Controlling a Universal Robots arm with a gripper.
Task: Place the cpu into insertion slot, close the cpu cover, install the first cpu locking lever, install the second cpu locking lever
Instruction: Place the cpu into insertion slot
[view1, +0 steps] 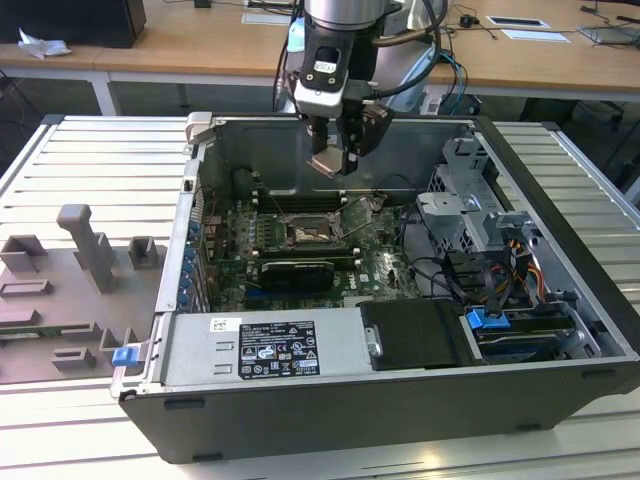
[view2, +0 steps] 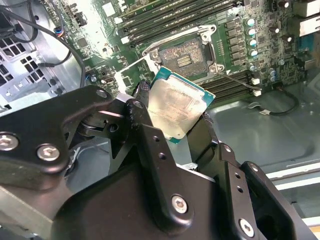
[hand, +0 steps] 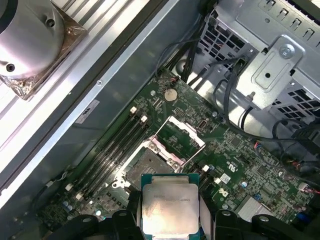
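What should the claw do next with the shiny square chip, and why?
Probably ease the claw down toward the square dark metal-rimmed socket: it holds the flat silver-topped square chip above the green board, the socket looks empty, and the thin silver hinged cover stands open.

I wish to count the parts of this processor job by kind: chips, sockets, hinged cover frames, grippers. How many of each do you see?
Square chip with a silver-grey metal top, gripped: 1
Square dark socket with a metal rim, empty: 1
Thin silver hinged cover frame, raised: 1
Black gripper: 1
Total: 4
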